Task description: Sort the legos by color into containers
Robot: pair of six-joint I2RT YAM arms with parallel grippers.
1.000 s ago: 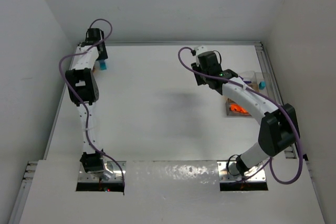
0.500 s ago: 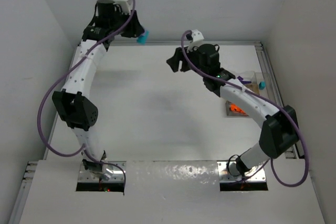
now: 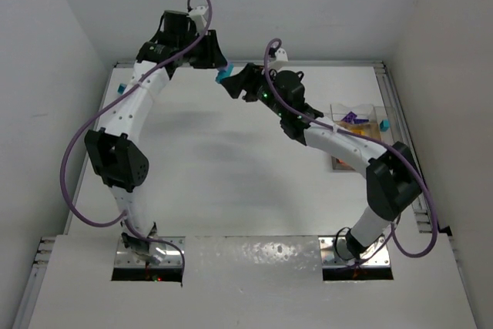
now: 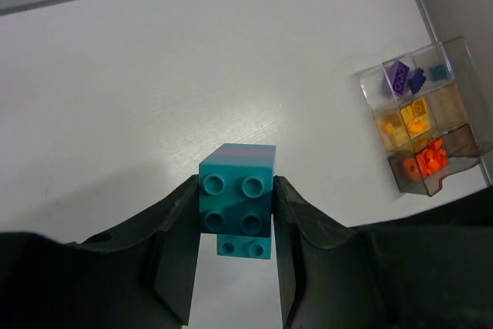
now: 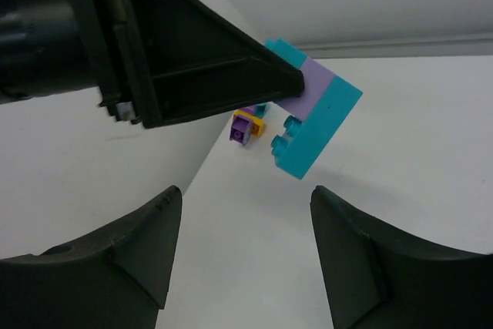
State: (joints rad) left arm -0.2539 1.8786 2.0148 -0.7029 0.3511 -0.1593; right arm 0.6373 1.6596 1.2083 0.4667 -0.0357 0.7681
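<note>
White table beneath left gripper, faint soft shadows on it. Plain pale back wall just behind gripper; left wall, right wall well apart either side.

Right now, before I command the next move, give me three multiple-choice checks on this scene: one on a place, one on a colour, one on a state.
1. In the top view, the containers sit:
A. between the arm bases
B. near the right edge of the table
C. at its left edge

2. The teal brick stack in the left claw has a middle layer that is:
A. orange
B. yellow
C. lilac

3. The right claw is:
A. open, holding nothing
B. shut on a brick
C. out of view

Answers:
1 B, the clear bins lie far to the right in the top view.
2 C, the right wrist view shows a lilac band between teal layers.
3 A, its fingers stand wide apart, gripping nothing.
</note>
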